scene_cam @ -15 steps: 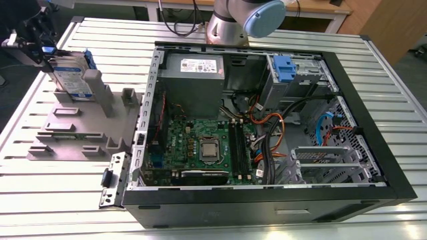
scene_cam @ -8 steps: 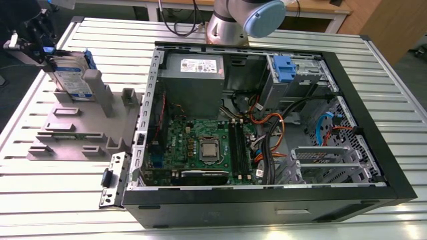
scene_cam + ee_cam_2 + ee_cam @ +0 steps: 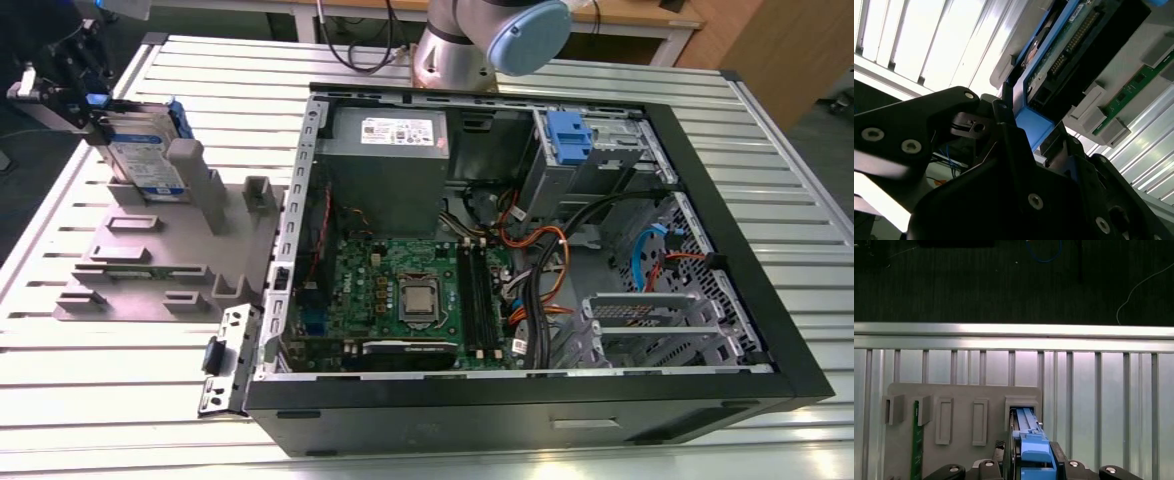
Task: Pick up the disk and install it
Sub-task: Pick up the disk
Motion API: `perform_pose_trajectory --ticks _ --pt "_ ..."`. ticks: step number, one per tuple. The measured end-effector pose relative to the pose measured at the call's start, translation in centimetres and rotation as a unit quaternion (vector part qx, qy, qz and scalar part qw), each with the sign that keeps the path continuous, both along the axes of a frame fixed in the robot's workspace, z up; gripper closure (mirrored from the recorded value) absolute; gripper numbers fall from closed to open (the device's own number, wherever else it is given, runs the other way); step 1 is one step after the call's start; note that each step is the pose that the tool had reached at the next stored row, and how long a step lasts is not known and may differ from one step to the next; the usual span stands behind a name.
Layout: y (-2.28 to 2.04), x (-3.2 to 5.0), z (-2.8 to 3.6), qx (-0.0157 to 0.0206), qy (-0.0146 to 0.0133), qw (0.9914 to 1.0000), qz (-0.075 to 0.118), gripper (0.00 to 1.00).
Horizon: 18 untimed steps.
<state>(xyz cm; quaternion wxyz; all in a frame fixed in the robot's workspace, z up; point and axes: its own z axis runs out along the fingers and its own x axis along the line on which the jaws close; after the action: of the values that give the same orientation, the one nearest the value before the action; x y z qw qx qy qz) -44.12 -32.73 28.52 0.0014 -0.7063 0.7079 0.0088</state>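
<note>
Contact shows first in the exterior view, at that view's upper left: the black two-fingered gripper (image 3: 64, 85) sits on the top end of the disk (image 3: 144, 155), a flat silver hard drive with a white-and-blue label and blue plastic side rails; the disk stands on end in a slot of the grey moulded fixture plate (image 3: 134, 260), long axis upright, directly beneath the tool; the open black computer case (image 3: 534, 400) lies well apart toward the exterior view's right, with a small upright blue plastic clip (image 3: 567, 135) at its drive cage; the grip itself is too dark to read here.

In the second wrist view the gripper (image 3: 1031, 127) straddles the disk's (image 3: 1069, 45) blue rail, one black finger (image 3: 1004, 125) hard against it; the drive's circuit side runs away from the tool; a green memory stick (image 3: 1134, 85) stands in a neighbouring slot; the disk's far end is cut off.

In the first wrist view the gripper (image 3: 1031, 462) looks down the disk's (image 3: 1026, 432) edge; both fingers (image 3: 1059, 460) touch the rail, so I judge it clamped on the disk, which is seated in the fixture plate (image 3: 964, 391); how deep cannot be made out.
</note>
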Motion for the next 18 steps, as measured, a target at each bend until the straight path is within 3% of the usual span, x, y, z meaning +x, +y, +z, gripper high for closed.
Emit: perform_pose_trajectory --ticks 18 --pt "0.0 0.0 0.41 0.0003 0.0002 1.0 0.0 0.54"
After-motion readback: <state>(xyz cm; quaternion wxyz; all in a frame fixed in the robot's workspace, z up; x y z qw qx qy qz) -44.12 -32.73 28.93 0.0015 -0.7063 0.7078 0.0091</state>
